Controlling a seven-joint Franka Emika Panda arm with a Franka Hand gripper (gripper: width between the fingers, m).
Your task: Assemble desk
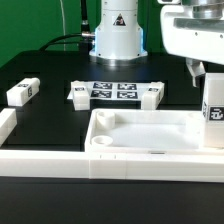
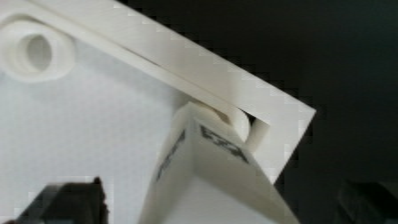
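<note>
1. The tabletop (image 1: 150, 135) lies rim up at the front of the black table (image 1: 50, 120), just behind the white border rail (image 1: 60, 165).
2. An upright leg (image 1: 213, 108) stands in the tabletop's corner at the exterior view's right. In the wrist view its lower end meets the round corner socket (image 2: 222, 118). How deeply it sits cannot be told.
3. The gripper (image 2: 217, 200) hangs over this leg. Its dark fingers (image 2: 71, 203) are spread to either side, apart from the leg and holding nothing.
4. A loose leg (image 1: 22, 92) lies well off toward the exterior view's left.
5. A second loose leg (image 1: 78, 93) and a third loose leg (image 1: 150, 97) lie at either end of the marker board (image 1: 112, 90), behind the tabletop.
</note>
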